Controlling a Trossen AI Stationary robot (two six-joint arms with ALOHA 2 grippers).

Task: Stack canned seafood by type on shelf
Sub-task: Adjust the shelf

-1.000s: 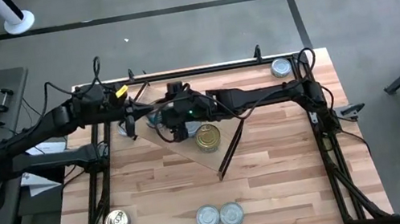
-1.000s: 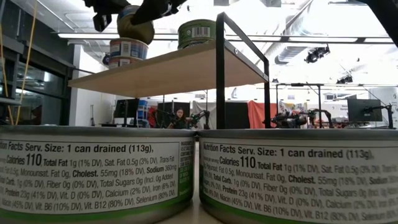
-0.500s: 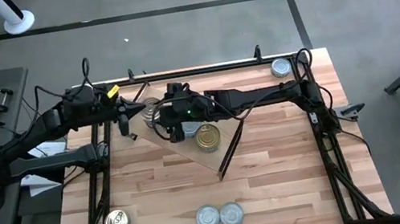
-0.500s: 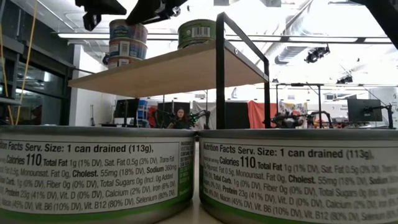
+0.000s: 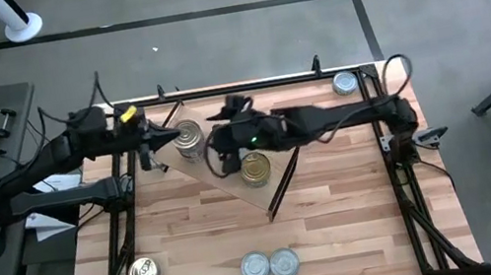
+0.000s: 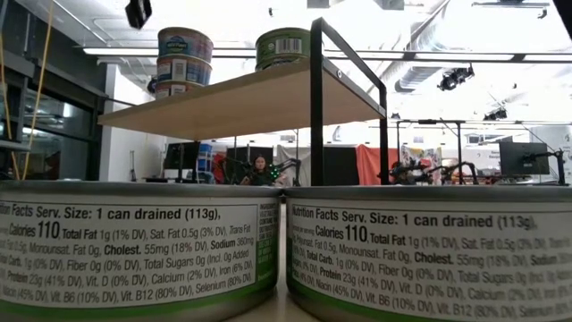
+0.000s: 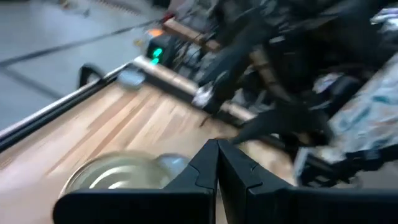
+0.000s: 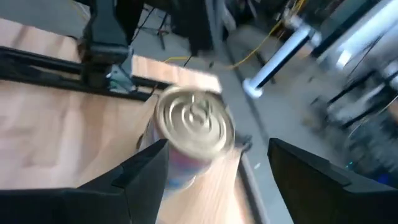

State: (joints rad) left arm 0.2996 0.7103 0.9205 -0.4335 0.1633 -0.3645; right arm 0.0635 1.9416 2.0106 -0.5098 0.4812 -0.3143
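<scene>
A stack of silver-lidded cans [image 5: 189,137] stands on the far left part of the shelf [image 5: 234,187]. In the low view the stack [image 6: 184,59] sits level on the board [image 6: 241,100], next to a green-labelled can [image 6: 284,46] with a gold lid [image 5: 254,168]. My right gripper [image 5: 220,152] hangs open just right of the stack. In its wrist view the top can [image 8: 194,124] shows between the spread fingers [image 8: 219,152], apart from both. My left gripper [image 5: 153,139] is shut [image 7: 217,149], left of the stack, pointing at it.
Loose cans stand on the tabletop: two side by side at the near edge [image 5: 270,265], close in front of the low camera [image 6: 143,246], one near the left near corner [image 5: 143,271], one in the far right corner [image 5: 344,82]. A black frame rims the table.
A second ago the top can hung tilted in my right gripper over the stack. It was set down level and now stands free on it. The right gripper has let go and drawn back toward the table's right. The left gripper has risen a little.
</scene>
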